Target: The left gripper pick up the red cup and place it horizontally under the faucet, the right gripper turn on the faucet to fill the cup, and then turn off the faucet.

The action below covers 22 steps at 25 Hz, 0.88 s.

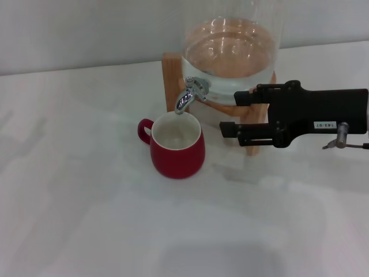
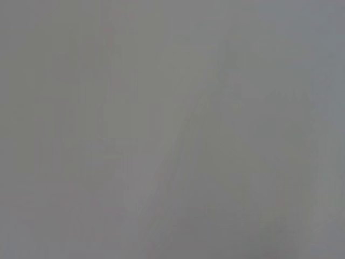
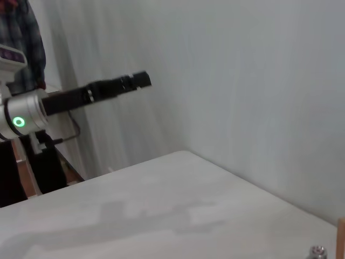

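From the head camera I see the red cup (image 1: 177,145) standing upright on the white bench (image 1: 86,202), handle to my left, directly below the faucet (image 1: 188,96) so the chrome spout hangs just over its rim. The faucet is fixed to the glass water dispenser (image 1: 230,52) on its wooden stand (image 1: 170,78). My right tool (image 1: 232,113) reaches in horizontally from the right, level with the stand, its two black fingers spread apart and holding nothing; the tips sit near the faucet's lever side but clear of it, and apart from the cup.

My left wrist camera gives me only a flat grey surface, nothing I can name.

From the right wrist camera I see my left tool (image 3: 141,80) well away from the bench's working area, held out straight in the air in front of a pale wall, the arm's green light (image 3: 19,122) showing. Its fingers are spread wide open, gripping nothing.
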Motion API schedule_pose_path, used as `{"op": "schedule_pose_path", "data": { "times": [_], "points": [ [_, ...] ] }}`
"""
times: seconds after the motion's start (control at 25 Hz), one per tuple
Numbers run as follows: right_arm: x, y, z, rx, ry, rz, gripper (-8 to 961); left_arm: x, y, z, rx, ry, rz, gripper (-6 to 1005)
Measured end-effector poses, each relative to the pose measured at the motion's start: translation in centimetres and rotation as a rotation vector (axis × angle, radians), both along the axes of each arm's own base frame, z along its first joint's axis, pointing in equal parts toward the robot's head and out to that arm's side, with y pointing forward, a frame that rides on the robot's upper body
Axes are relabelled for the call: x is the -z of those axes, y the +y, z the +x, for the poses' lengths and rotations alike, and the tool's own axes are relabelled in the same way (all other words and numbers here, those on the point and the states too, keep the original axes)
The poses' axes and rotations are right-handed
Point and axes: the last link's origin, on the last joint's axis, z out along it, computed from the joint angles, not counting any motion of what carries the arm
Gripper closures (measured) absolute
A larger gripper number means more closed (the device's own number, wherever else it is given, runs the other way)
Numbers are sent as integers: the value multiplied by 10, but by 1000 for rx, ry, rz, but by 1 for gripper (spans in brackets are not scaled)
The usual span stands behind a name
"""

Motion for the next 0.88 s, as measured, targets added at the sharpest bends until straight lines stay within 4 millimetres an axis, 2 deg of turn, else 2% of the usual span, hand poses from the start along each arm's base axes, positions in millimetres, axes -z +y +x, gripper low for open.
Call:
{"op": "schedule_pose_path", "data": {
  "times": [0.4,0.68,0.88],
  "points": [
    [6,3,3,4,4,-16,231,-6,-10,2,46,-11,18,119],
    [7,5,6,19,10,-16,231,-25,-31,-14,30,16,181,119],
    [6,7,7,24,11,-6,231,-31,-45,-24,5,5,232,119]
  ]
}}
